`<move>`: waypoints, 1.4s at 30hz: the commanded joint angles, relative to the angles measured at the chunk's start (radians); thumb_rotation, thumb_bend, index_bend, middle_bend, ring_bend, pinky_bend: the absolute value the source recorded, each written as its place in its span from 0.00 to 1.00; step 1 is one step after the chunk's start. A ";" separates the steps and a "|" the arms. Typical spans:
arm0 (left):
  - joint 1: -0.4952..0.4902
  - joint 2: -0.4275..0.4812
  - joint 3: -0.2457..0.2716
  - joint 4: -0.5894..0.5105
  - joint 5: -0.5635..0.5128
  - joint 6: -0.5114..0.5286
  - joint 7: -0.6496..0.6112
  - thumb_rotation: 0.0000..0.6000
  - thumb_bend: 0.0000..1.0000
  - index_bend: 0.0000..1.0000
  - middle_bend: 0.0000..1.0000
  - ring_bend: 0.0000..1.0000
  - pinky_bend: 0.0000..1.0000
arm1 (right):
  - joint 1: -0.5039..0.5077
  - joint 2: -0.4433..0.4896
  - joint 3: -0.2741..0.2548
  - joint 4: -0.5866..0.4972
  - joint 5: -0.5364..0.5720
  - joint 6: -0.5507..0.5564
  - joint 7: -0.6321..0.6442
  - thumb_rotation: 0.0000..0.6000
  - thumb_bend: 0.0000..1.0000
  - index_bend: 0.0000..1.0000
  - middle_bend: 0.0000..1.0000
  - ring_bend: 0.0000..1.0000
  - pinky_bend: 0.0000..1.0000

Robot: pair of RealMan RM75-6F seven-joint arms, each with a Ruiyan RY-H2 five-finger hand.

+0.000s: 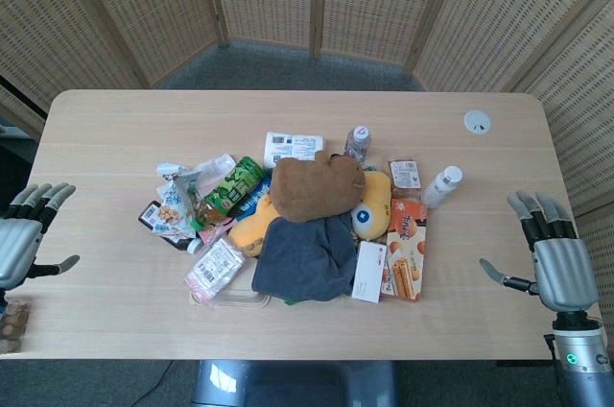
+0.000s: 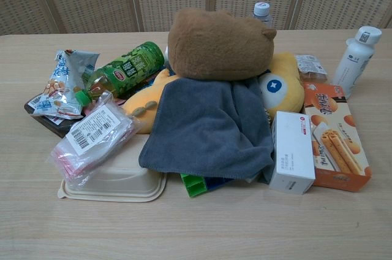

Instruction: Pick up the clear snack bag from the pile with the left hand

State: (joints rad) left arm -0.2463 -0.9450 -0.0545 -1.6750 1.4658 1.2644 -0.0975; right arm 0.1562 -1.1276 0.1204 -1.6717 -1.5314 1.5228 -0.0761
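The clear snack bag (image 1: 215, 269) (image 2: 92, 138), with pink contents and a white barcode label, lies at the pile's front left corner, on top of a beige plastic lid (image 2: 116, 183). My left hand (image 1: 23, 235) hovers at the table's left edge, far left of the bag, fingers spread and holding nothing. My right hand (image 1: 551, 252) hangs at the right edge, also spread and empty. Neither hand shows in the chest view.
The pile holds a brown plush (image 1: 315, 186), a grey cloth (image 1: 305, 258), a yellow plush (image 2: 283, 84), a green bottle (image 2: 125, 70), printed snack bags (image 2: 63, 83), a white box (image 2: 291, 151), an orange biscuit box (image 1: 408, 249) and two small bottles (image 1: 442, 185) (image 1: 357, 144).
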 commanded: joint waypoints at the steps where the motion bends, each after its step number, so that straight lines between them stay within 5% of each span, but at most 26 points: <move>1: -0.001 -0.002 0.001 0.002 0.000 -0.001 -0.002 1.00 0.22 0.00 0.00 0.02 0.00 | -0.002 0.001 0.000 -0.002 0.002 0.000 0.002 0.57 0.22 0.00 0.00 0.00 0.00; 14: -0.011 -0.004 0.004 0.010 0.007 -0.008 -0.011 1.00 0.22 0.00 0.00 0.02 0.00 | -0.013 0.006 -0.004 -0.010 -0.002 0.012 0.007 0.57 0.22 0.00 0.00 0.00 0.00; 24: -0.078 -0.043 0.001 0.049 -0.014 -0.115 0.027 1.00 0.22 0.00 0.00 0.02 0.00 | -0.019 0.016 -0.002 -0.014 0.001 0.015 0.004 0.57 0.22 0.00 0.00 0.00 0.00; 42: -0.281 -0.312 -0.057 0.271 -0.135 -0.362 0.125 1.00 0.22 0.00 0.00 0.00 0.00 | -0.050 0.043 -0.003 -0.018 0.027 0.032 0.004 0.57 0.22 0.00 0.00 0.00 0.00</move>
State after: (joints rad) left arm -0.5059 -1.2313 -0.1021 -1.4291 1.3419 0.9227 0.0241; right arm 0.1069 -1.0849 0.1168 -1.6894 -1.5051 1.5542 -0.0719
